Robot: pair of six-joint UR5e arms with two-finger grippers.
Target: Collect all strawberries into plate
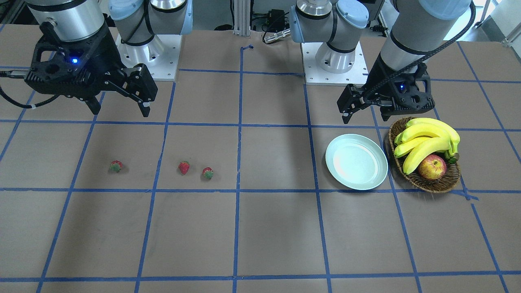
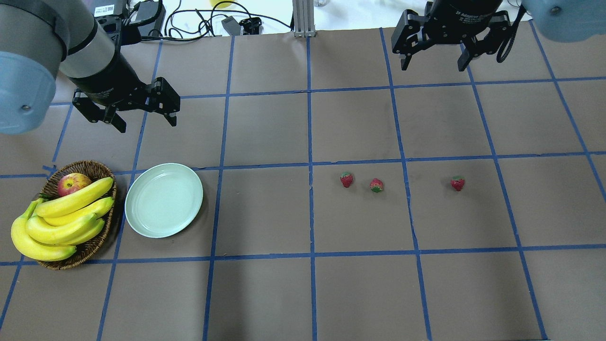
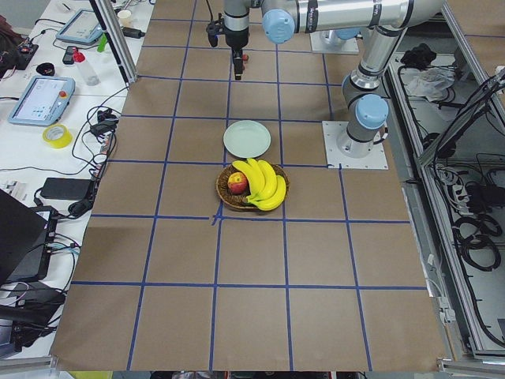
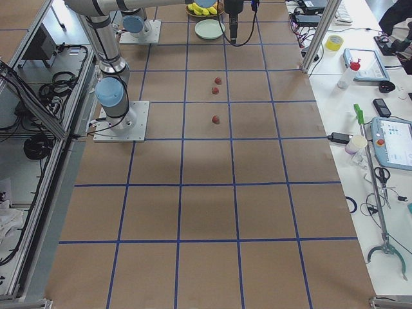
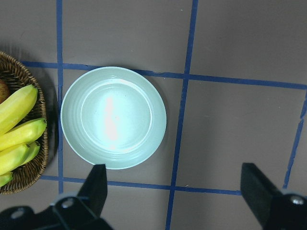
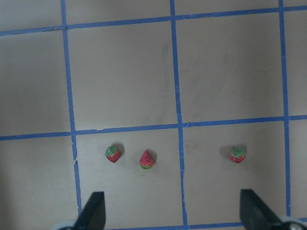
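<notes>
Three strawberries lie on the table on my right side: one (image 2: 346, 179), one close beside it (image 2: 376, 185), and one farther right (image 2: 457, 183). The right wrist view shows all three in a row (image 6: 113, 154) (image 6: 147, 159) (image 6: 237, 155). The pale mint-green plate (image 2: 164, 200) sits empty on my left side, next to the basket; it also shows in the left wrist view (image 5: 113, 117). My left gripper (image 2: 147, 123) is open and empty, held above the table just beyond the plate. My right gripper (image 2: 433, 65) is open and empty, held high beyond the strawberries.
A brown wicker basket (image 2: 90, 164) stands just left of the plate and holds a bunch of bananas (image 2: 66, 218) and a red-yellow apple (image 2: 72, 183). The table is brown with a grid of blue tape. Both arm bases (image 1: 333, 61) stand at the robot's edge.
</notes>
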